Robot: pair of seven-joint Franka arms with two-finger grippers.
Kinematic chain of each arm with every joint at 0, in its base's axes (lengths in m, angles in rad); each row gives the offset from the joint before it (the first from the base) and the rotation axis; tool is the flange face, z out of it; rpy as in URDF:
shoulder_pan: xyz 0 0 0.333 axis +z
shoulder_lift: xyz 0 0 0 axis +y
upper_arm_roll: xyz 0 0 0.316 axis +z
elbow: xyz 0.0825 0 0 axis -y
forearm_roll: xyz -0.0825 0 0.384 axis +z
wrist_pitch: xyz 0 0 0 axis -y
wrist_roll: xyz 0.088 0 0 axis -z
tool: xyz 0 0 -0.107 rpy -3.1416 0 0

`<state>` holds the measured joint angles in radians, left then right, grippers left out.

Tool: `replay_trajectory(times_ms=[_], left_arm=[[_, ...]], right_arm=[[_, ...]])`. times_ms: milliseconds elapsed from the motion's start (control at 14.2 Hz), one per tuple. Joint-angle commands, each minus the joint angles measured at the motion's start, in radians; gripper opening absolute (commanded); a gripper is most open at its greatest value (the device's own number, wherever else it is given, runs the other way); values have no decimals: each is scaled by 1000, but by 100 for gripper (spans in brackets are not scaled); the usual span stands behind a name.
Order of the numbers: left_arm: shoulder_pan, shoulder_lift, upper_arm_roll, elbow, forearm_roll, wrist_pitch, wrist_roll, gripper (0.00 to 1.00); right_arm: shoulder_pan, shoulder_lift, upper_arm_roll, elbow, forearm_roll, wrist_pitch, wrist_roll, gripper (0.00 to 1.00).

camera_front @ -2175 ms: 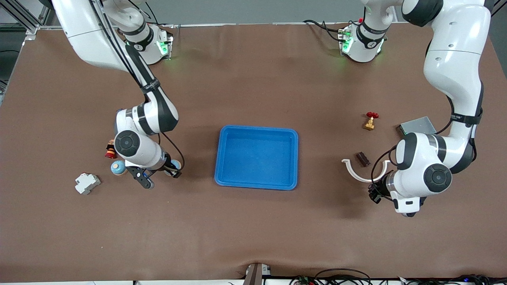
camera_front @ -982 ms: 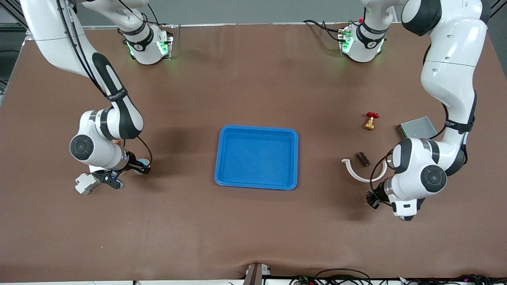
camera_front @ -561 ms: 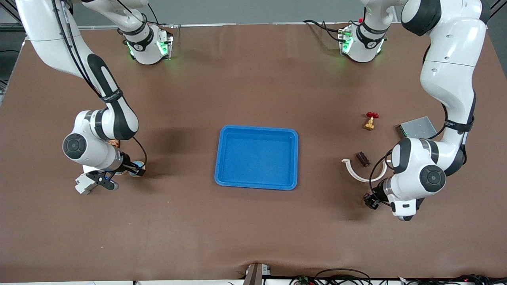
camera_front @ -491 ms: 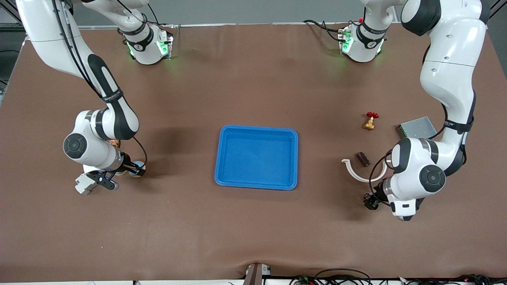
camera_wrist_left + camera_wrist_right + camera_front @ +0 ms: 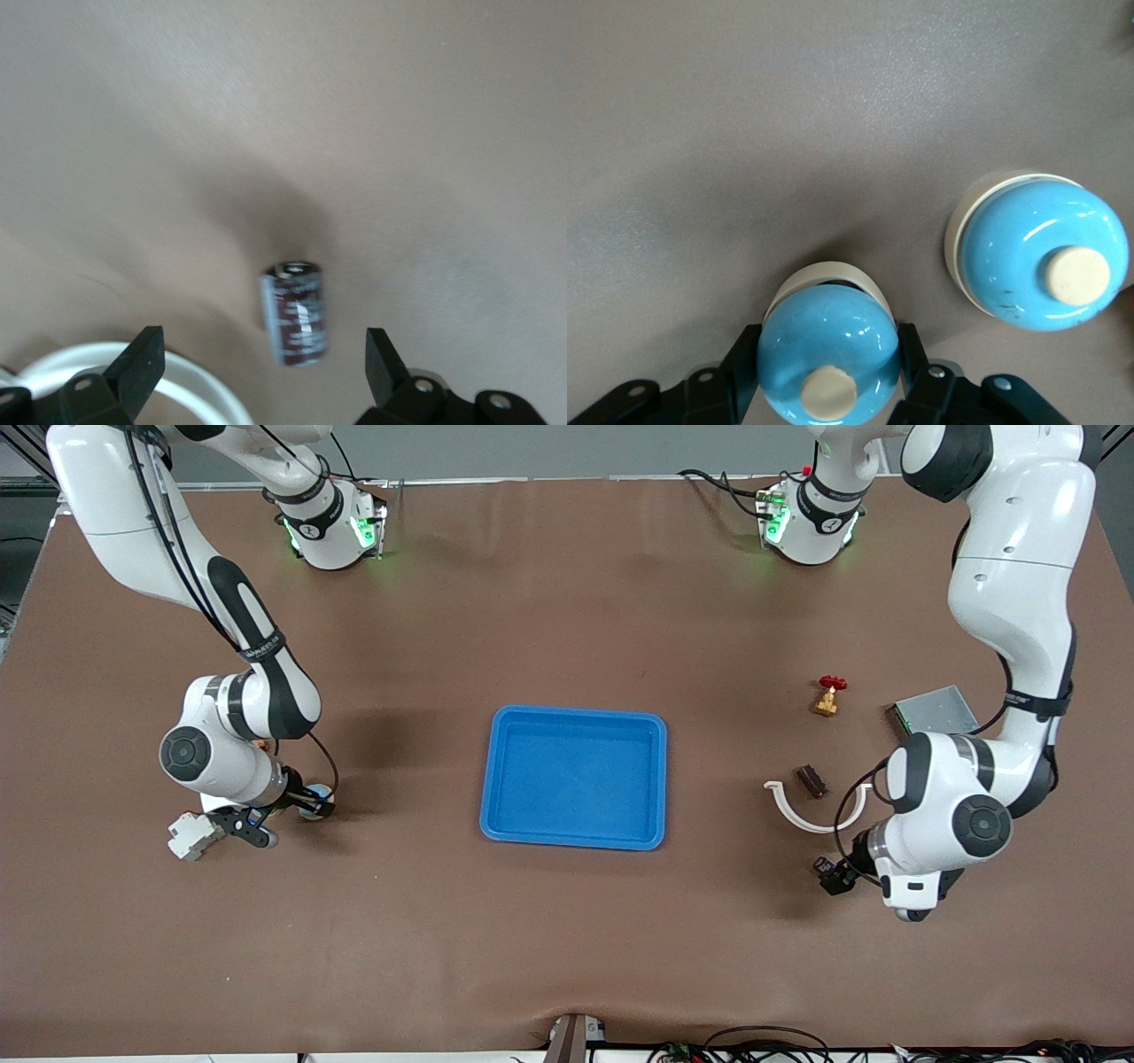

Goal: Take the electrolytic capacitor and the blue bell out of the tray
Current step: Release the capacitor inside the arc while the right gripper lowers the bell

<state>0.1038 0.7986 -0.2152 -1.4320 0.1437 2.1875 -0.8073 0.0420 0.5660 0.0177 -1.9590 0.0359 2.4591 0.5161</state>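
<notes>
Gripping bell (image 5: 828, 350); left jaws straddling capacitor (image 5: 296, 312)

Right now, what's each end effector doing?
Left end effector: open, over the capacitor, not gripping it.
Right end effector: closed on a blue bell.

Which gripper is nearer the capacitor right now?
Left. The left gripper is right at the capacitor, open, a finger on each side of it. The right gripper is at the right arm's end of the table, shut on a bell.
</notes>
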Motion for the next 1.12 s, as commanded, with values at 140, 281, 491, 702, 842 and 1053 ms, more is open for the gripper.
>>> replay_trajectory(times_ms=[140, 281, 491, 702, 842, 1053], left_arm=[[108, -126, -7, -15, 25, -182, 323, 100], [132, -173, -6, -15, 27, -248, 419, 100], [169, -252, -9, -13, 83, -397, 535, 100], [206, -349, -10, -13, 83, -527, 653, 100], [238, -418, -12, -13, 74, -589, 756, 100], [254, -507, -10, -13, 70, -696, 816, 100]], right_arm=[[39, 41, 13, -4, 9, 35, 53, 0], [42, 41, 13, -1, 9, 26, 53, 78], [52, 31, 13, 3, 9, 8, 52, 100], [59, -11, 13, 35, 7, -104, 53, 100], [62, -46, 13, 67, 9, -208, 53, 100], [82, -104, 14, 98, 9, -328, 102, 100]])
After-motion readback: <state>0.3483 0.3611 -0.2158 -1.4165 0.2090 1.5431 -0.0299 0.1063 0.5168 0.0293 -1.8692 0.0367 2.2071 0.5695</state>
